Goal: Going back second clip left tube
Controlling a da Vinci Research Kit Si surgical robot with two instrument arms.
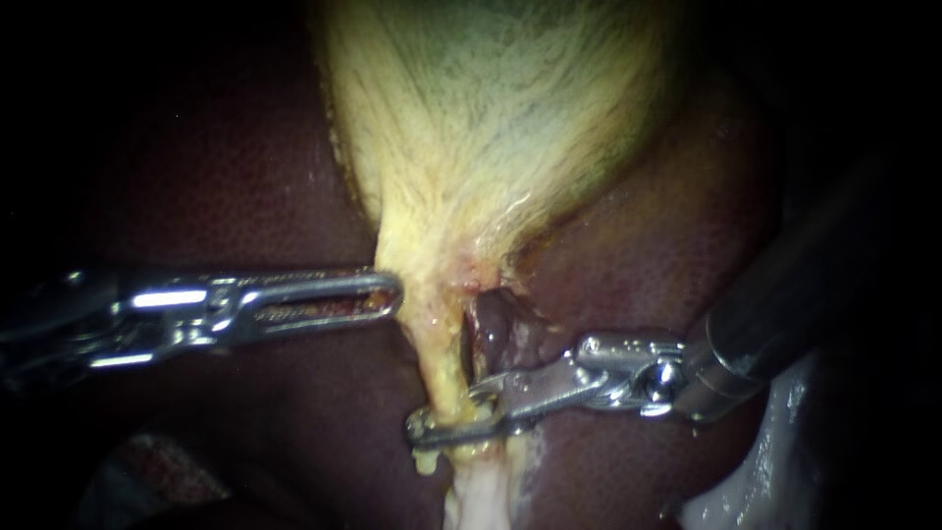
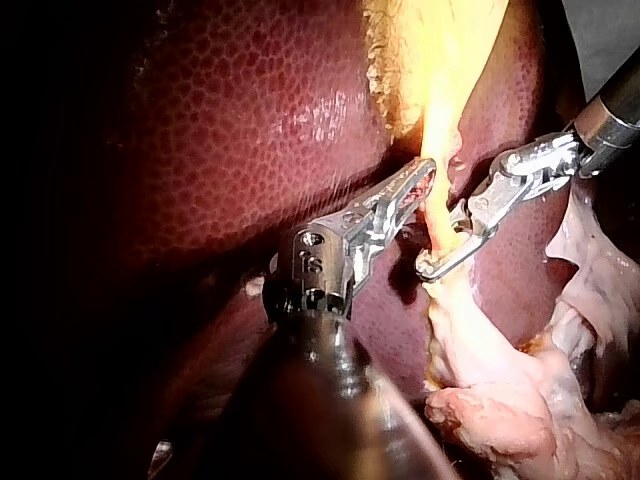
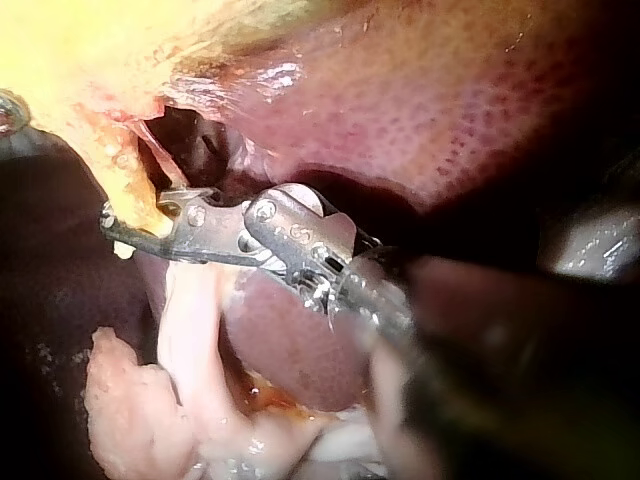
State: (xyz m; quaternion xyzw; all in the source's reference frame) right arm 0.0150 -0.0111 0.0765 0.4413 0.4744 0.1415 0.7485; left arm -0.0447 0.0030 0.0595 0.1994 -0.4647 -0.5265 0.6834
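The liver (image 1: pixel 245 157) filled the field, dark red, on both sides of the gallbladder (image 1: pixel 491 98). The gallbladder hung yellow-green from above and narrowed to a thin neck. Pale, lumpy tissue (image 1: pixel 481 496) lay below, at the foot of the neck.

Your right instrument (image 1: pixel 442 417) crossed the liver from the right, its shaft dark. Your left instrument (image 1: pixel 392 292) lay level from the left.

Your left jaws were together, with nothing between them that you could see. Their tip touched the left edge of the neck.

Your right jaws stood apart, lower down, one in front of the tube (image 1: pixel 437 363) and one behind it, with a gap showing between them.

The tube ran from the neck straight down between those jaws to the pale tissue. A dark opening lay just beside it, on the side of your right instrument.
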